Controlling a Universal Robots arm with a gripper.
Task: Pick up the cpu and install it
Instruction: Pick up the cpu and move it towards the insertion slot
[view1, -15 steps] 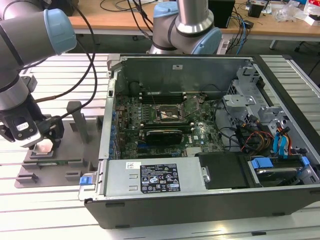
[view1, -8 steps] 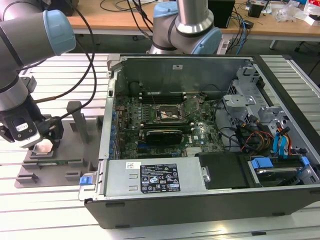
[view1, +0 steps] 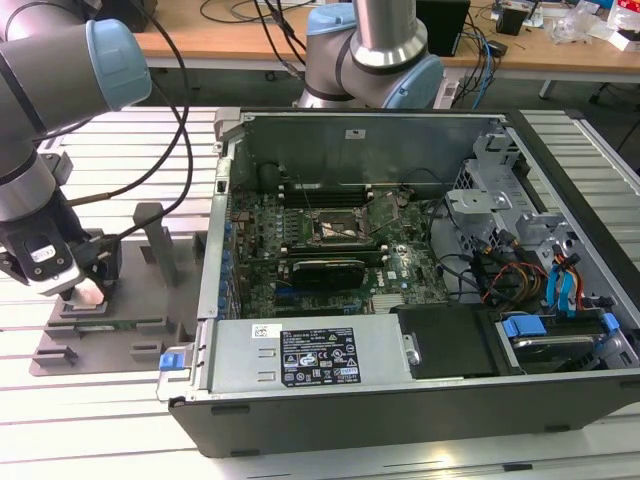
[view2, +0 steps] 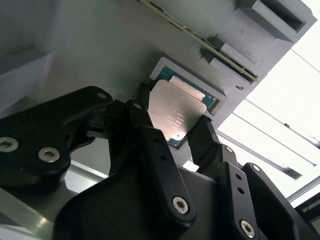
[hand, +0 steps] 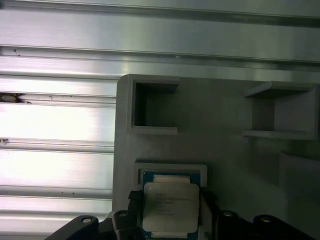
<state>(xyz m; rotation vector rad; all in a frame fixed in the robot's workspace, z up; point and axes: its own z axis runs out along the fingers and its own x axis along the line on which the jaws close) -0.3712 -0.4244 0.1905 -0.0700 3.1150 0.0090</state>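
Black fingers (view2: 146, 134) of my claw (view2: 174, 131) pinch the cpu (view2: 176, 111) by two opposite edges, in the pocket (view2: 212, 97) of the grey holder (view2: 100, 50).

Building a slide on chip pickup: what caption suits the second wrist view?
Gripper straddling the cpu, which sits in a recess of the grey holder.

The open computer case (view1: 400, 395) stands on the surface (view1: 100, 425) at the exterior view's right, with the motherboard (view1: 300, 255) inside. Just beside it, at the exterior view's left, lies the holder block (view1: 150, 235). The cpu (hand: 171, 205) sits in its recess, the claw (view2: 175, 127) gripping two opposite edges.
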